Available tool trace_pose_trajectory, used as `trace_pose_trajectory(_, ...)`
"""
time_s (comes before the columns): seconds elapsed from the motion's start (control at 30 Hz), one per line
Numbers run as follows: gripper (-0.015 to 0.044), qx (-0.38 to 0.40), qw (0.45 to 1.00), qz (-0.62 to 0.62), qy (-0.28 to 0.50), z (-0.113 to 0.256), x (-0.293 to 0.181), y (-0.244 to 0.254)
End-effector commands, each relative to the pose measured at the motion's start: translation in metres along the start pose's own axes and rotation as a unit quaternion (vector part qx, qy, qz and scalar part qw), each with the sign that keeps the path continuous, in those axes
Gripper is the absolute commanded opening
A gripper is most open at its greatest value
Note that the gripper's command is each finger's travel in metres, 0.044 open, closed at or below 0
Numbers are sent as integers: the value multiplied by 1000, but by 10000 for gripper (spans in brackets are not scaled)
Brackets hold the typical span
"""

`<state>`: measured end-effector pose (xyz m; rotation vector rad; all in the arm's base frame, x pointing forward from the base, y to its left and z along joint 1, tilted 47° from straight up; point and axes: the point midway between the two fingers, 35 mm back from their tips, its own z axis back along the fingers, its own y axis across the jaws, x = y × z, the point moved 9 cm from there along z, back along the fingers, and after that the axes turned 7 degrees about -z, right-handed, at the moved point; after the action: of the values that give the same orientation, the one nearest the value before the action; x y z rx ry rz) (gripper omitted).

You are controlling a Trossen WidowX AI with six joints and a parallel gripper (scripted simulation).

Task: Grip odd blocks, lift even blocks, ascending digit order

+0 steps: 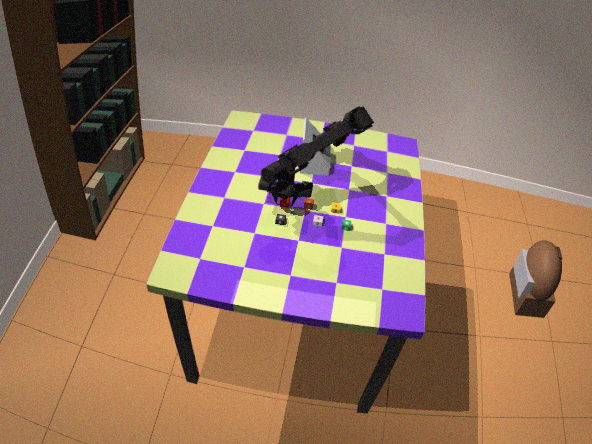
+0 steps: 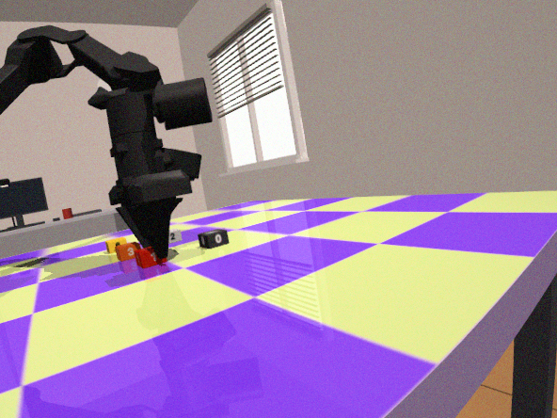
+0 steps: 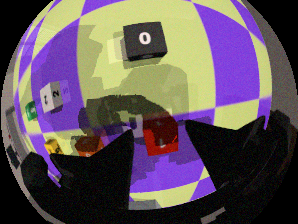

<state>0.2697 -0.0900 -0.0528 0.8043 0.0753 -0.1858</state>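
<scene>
My gripper (image 1: 284, 199) (image 2: 153, 251) (image 3: 159, 129) is open, low over the table, with its fingers on either side of the red block (image 1: 285, 203) (image 2: 145, 258) (image 3: 162, 145), which shows 1 and sits on the table. Gaps show beside it in the wrist view. The black block (image 1: 281, 219) (image 2: 207, 240) (image 3: 145, 49) shows 0. The white block (image 1: 318, 220) (image 2: 175, 236) (image 3: 51, 96) shows 2. The orange block (image 1: 309, 204) (image 2: 124, 252) (image 3: 89, 145) shows 3. The digits on the yellow block (image 1: 336, 207) (image 3: 51, 146) and green block (image 1: 347, 225) (image 3: 31, 111) are unclear.
The orange block is the close neighbour of the red one, beside one finger in the wrist view. The checkered table (image 1: 315, 257) (image 2: 301, 377) carries all the blocks. A grey wedge-like shape (image 1: 317, 164) stands behind the blocks, under the arm.
</scene>
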Motion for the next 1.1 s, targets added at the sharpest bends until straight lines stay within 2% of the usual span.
trace_pose_trajectory(0.0, 383, 1, 1000, -1, -1, 0, 0, 0)
trace_pose_trajectory(0.03, 400, 1, 1000, -1, -1, 0, 0, 0)
trace_pose_trajectory(0.13, 400, 1, 1000, -1, -1, 0, 0, 0)
trace_pose_trajectory(0.27, 400, 0, 1000, -1, -1, 33, 0, 0)
trace_pose_trajectory(0.43, 400, 0, 1000, -1, -1, 36, 0, 0)
trace_pose_trajectory(0.5, 348, -1, 1000, -1, -2, 46, 1, -1)
trace_pose_trajectory(0.67, 216, -2, 1000, -1, -1, 115, 0, -1)
trace_pose_trajectory(0.8, 120, -2, 1000, -1, -1, 118, 0, -1)
trace_pose_trajectory(1.07, 120, -2, 1000, -1, -1, 118, 0, -1)
